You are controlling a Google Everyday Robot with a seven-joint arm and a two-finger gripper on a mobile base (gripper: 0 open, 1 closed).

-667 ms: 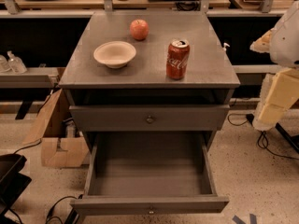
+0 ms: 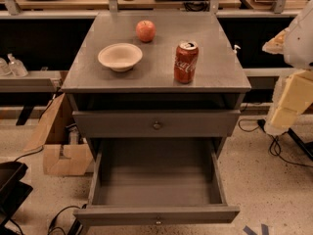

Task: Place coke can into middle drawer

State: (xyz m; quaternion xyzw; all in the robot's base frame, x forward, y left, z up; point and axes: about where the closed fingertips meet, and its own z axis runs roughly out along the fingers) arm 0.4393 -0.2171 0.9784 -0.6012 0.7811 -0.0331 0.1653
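The coke can [image 2: 186,62], red with white script and a silver top, stands upright on the right part of the grey cabinet top [image 2: 161,77]. Below, the middle drawer [image 2: 155,189] is pulled out wide, showing a plain grey inside with nothing in it, and its front panel with a small knob faces me. My gripper [image 2: 287,104] shows as cream blocks under a white arm part at the right edge. It hangs beside the cabinet, to the right of the can and above its level, touching nothing.
A red apple [image 2: 145,31] and a white bowl [image 2: 120,56] sit on the cabinet top left of the can. A shut knobbed drawer front [image 2: 156,125] lies above the open one. Cardboard boxes [image 2: 58,146] and cables lie on the floor at left.
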